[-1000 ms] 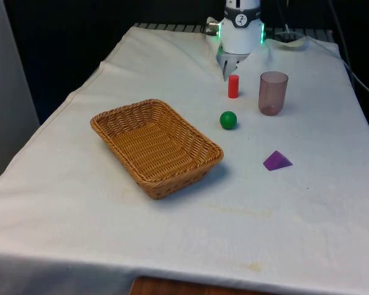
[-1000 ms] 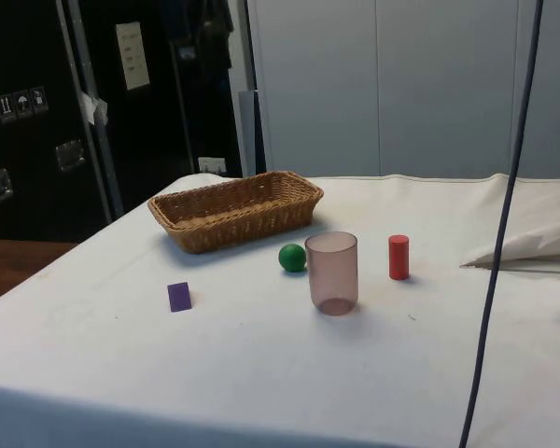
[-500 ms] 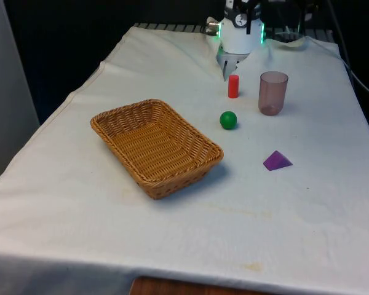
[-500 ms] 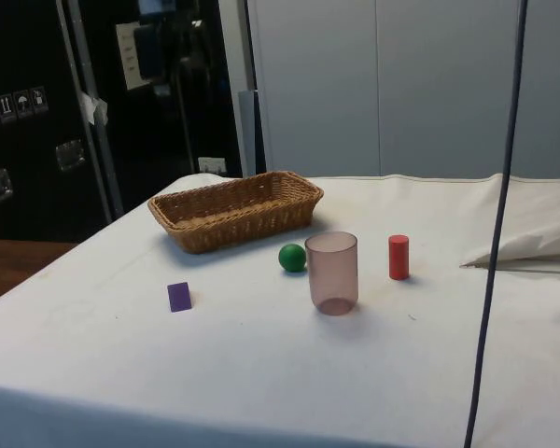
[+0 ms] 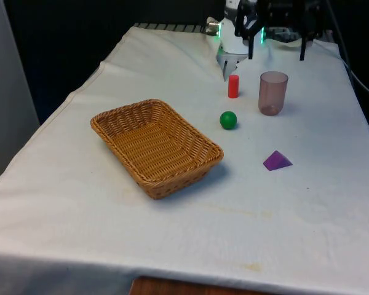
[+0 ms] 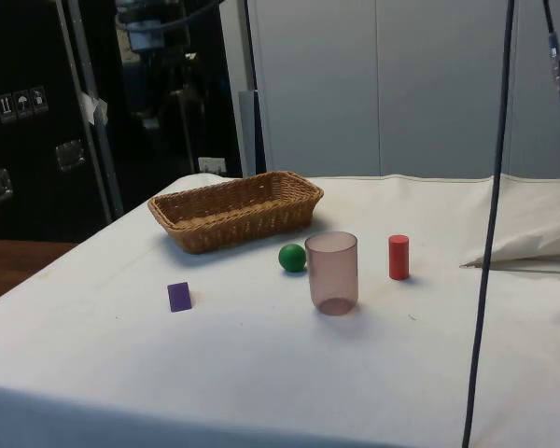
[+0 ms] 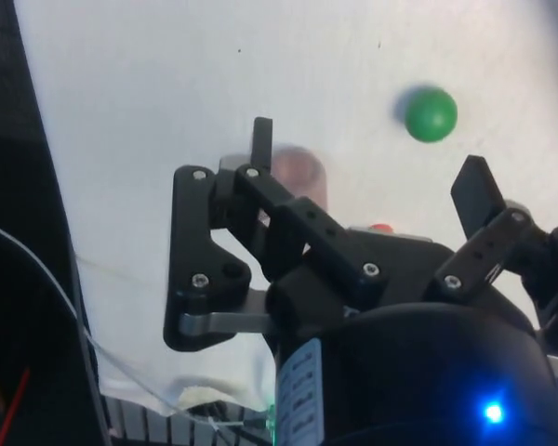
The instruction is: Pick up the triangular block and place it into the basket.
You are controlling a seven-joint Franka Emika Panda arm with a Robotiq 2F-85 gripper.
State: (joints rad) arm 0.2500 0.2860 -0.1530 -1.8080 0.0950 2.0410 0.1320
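Note:
The purple triangular block (image 5: 277, 161) (image 6: 178, 296) lies on the white cloth at the front view's right, on its own. The brown wicker basket (image 5: 130, 108) (image 6: 233, 213) stands to its left in the front view, with nothing in it. My gripper (image 5: 277, 49) hangs high over the table's far end, above the cup and well behind the block. Its two black fingers (image 5: 251, 46) are spread wide and hold nothing. In the wrist view the gripper (image 7: 367, 163) is open, with the cloth far below it.
A red cylinder (image 5: 233, 86) (image 6: 399, 257), a green ball (image 5: 228, 120) (image 6: 292, 258) (image 7: 431, 113) and a translucent pinkish cup (image 5: 273, 92) (image 6: 332, 273) stand between the gripper and the block. A dark cable (image 6: 490, 233) hangs down at the side view's right.
The gripper has come into the top of the front view over the last second, fingers spread. The block, basket and other objects have not moved.

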